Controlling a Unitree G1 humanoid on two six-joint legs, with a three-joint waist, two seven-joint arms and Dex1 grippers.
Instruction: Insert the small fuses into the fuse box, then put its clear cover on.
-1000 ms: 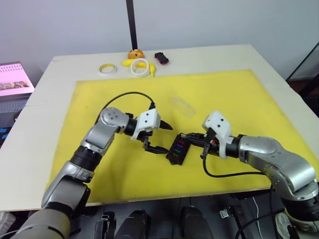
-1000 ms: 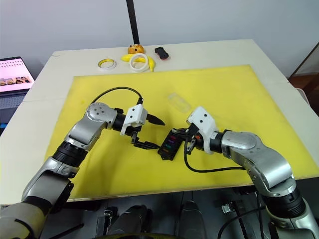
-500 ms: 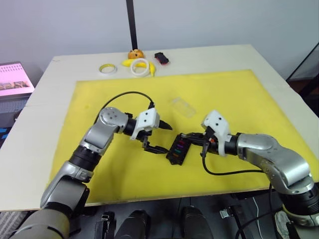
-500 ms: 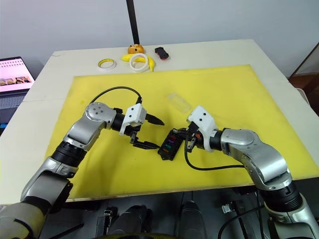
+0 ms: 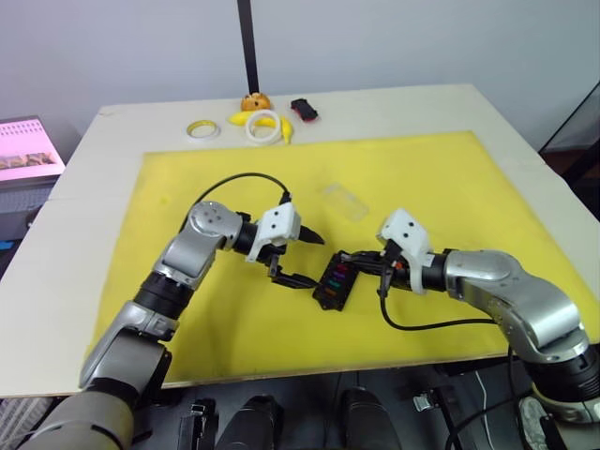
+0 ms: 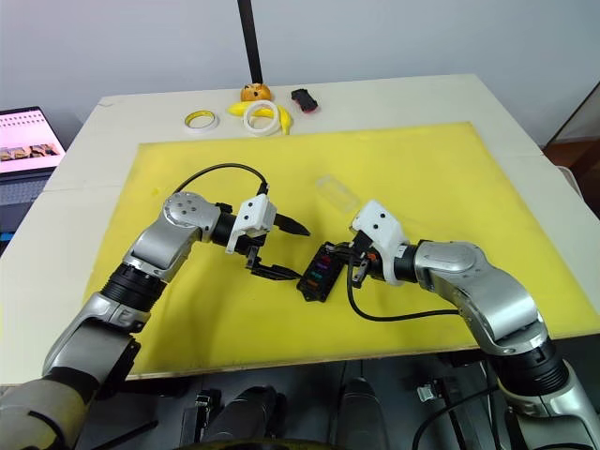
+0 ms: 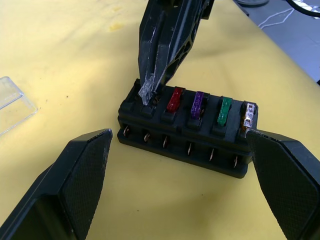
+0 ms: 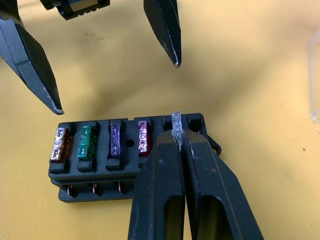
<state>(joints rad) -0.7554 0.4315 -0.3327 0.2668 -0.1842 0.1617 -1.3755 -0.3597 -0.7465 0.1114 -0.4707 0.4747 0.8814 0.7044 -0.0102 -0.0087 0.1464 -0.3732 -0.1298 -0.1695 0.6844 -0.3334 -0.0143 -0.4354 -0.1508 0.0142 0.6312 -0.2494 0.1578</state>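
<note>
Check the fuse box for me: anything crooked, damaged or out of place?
Nothing stands out. The fuse box lies flat on the yellow mat; four fuses sit straight in their slots. The right gripper holds a pale fuse at the second slot from the end.

Left pincer (image 5: 298,258) spread beside fuse box (image 5: 336,281); right pincer (image 5: 361,262) at box's far end.

My right pincer (image 8: 179,137) hides the fuse box (image 8: 127,152) corner nearest it, so I can't see whether the pale fuse (image 8: 176,122) sits in a slot. The clear cover (image 7: 11,104) beside the box is cut off at the edge.
</note>
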